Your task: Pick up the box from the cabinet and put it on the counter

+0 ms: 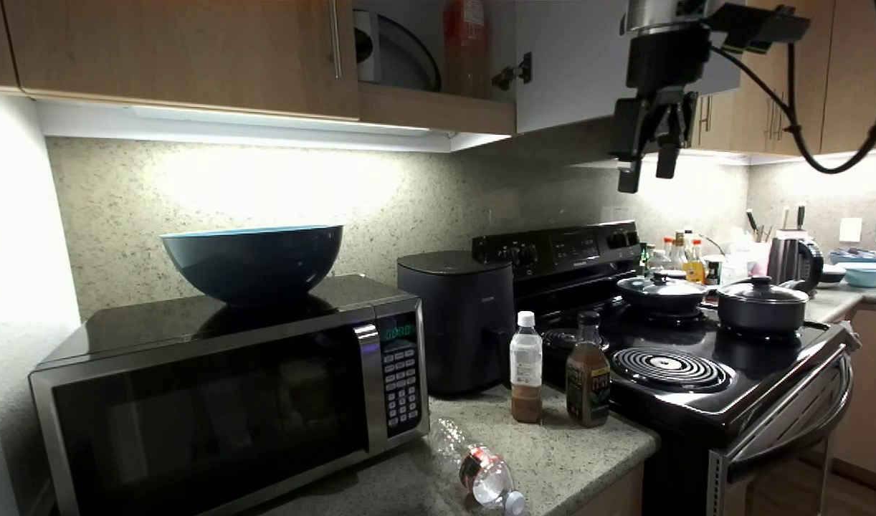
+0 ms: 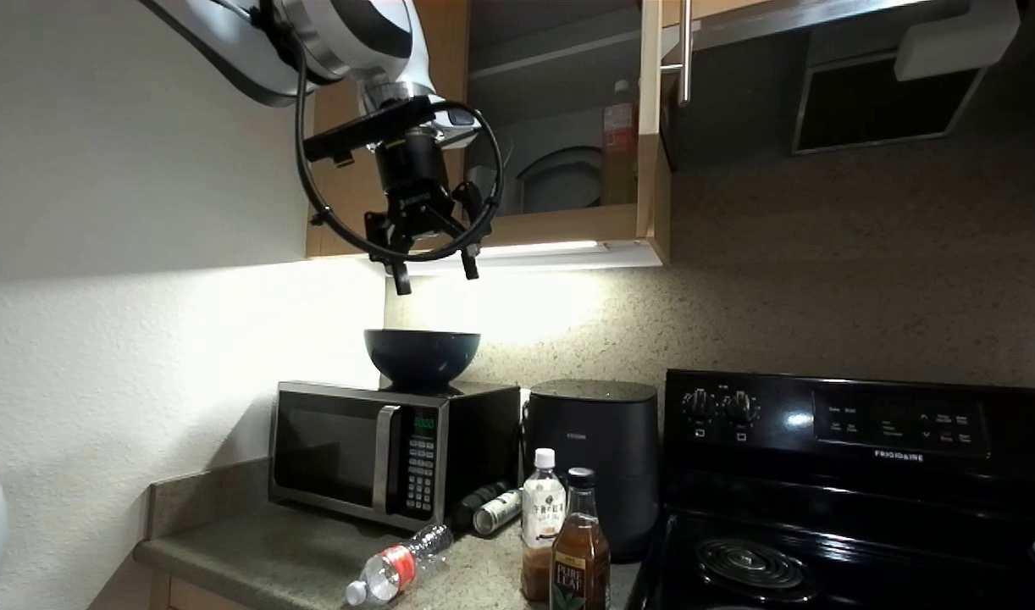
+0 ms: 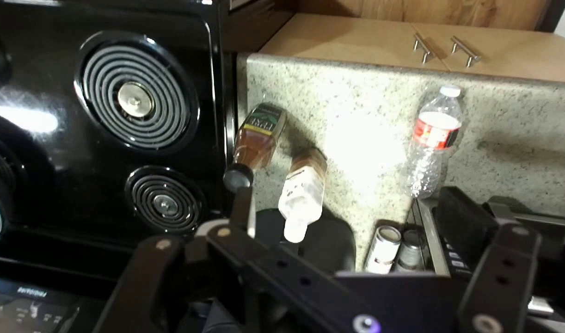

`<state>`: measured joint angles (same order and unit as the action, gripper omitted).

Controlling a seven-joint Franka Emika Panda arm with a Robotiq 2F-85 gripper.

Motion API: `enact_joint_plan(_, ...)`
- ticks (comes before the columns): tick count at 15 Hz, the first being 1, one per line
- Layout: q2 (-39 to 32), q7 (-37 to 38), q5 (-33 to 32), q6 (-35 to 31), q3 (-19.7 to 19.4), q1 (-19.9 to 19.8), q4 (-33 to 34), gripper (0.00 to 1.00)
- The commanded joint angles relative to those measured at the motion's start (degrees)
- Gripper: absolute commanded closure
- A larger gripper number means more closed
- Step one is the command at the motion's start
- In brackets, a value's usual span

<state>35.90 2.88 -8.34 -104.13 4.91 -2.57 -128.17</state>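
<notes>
The brown wood cabinet (image 1: 194, 57) (image 2: 560, 224) has one door (image 1: 574, 64) standing open, showing its pale interior. A pale upright thing (image 1: 368, 46) stands at the left of the open shelf, partly hidden; I cannot tell whether it is the box. No other view shows the box clearly. The speckled counter (image 1: 553, 459) (image 2: 297, 559) (image 3: 509, 111) runs below. My gripper (image 1: 647, 172) (image 2: 436, 273) hangs fingers down, apart from the cabinet and high above the counter. In the wrist view its fingers (image 3: 347, 208) are wide apart with nothing held between them.
A red-labelled bottle (image 1: 467, 50) and a round-edged dish (image 1: 409, 57) stand in the cabinet. A blue bowl (image 1: 259, 261) sits on the microwave (image 1: 230, 401). A black appliance (image 1: 456, 322), white-capped bottle (image 1: 527, 369), tea bottle (image 1: 588, 380) and lying bottle (image 1: 477, 466) stand near the stove (image 1: 696, 401).
</notes>
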Motion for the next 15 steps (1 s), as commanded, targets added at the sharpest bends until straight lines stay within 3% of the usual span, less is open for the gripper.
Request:
enact_joint_plan(1,-1.8,0.6,-1.0,0.1,-0.3,1.0,2.0,0.0)
enact_joint_plan(7,-4.7,0.9,-2.0,-1.2,0.1,1.0,4.8,0.0)
enact_joint_plan(15,-17.5,1.4,-5.4,-16.8,2.4,1.5,22.8,0.0)
